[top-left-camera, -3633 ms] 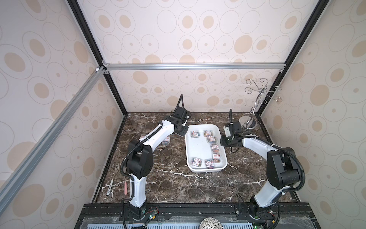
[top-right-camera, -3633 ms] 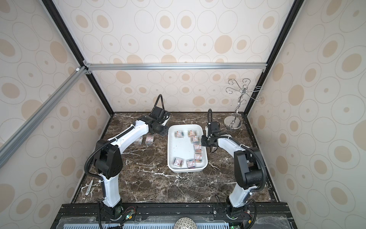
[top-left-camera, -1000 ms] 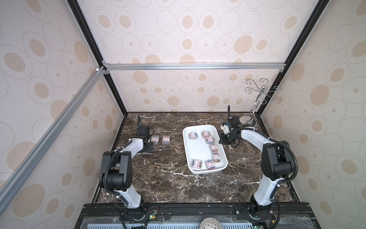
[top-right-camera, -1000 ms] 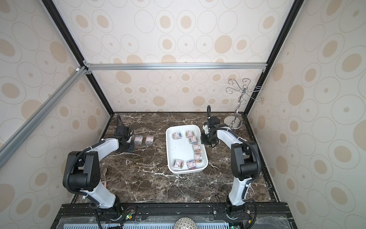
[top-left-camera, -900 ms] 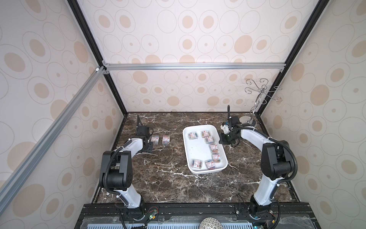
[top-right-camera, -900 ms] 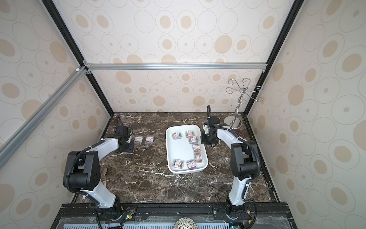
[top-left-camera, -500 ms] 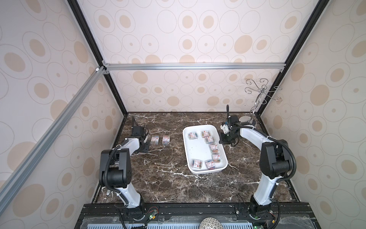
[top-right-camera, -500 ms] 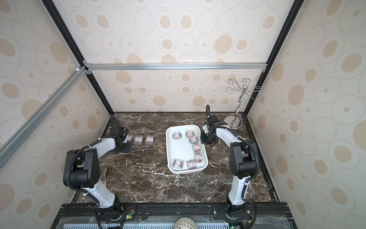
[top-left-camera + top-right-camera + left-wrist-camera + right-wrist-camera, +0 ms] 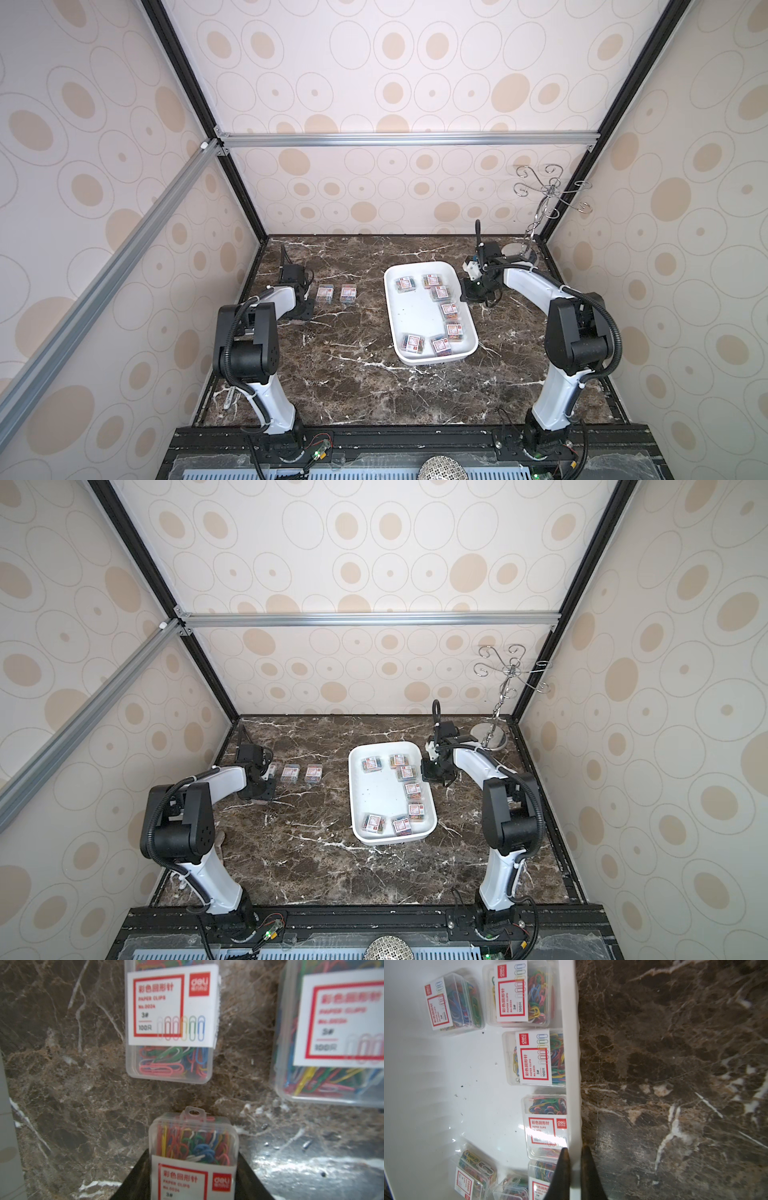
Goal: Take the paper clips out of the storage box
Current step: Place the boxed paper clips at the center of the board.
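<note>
The left gripper (image 9: 193, 1169) is pinching one box of paper clips (image 9: 193, 1140) between its fingers, close to the marble table (image 9: 62, 1105). Two more boxes (image 9: 169, 1022) are lying just ahead of it. The right gripper (image 9: 574, 1159) is clamping the rim of the storage box (image 9: 572, 1064), with other boxes (image 9: 536, 1057) sitting just inside, beside its inner finger. Both arms are stretching forward, wrists angling down.

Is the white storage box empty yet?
Not empty: seven boxes of paper clips lie inside the storage box, seen in both top views.
</note>
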Available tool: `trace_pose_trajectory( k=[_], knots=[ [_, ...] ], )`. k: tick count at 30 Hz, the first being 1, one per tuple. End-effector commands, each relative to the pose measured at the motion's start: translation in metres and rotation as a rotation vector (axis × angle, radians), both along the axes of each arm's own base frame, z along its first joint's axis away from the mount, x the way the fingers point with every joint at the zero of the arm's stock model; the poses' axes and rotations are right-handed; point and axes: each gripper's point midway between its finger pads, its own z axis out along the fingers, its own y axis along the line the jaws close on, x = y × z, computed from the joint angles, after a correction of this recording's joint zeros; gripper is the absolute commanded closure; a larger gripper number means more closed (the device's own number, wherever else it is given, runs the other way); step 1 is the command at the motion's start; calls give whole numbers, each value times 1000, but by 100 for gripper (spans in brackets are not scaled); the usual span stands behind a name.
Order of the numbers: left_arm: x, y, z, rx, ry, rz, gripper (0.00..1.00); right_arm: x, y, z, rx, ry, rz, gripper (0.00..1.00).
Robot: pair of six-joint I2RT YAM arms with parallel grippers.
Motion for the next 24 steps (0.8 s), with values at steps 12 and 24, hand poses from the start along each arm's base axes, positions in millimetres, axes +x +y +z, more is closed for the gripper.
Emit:
trace_pose_trajectory(
  k=[12, 24],
  knots=[
    [-10, 8, 1, 40, 42, 9, 51, -17, -10, -2, -60, 70, 0, 93],
    [-5, 13, 16, 63, -4, 31, 30, -20, -13, -1, -68, 69, -2, 93]
  ],
)
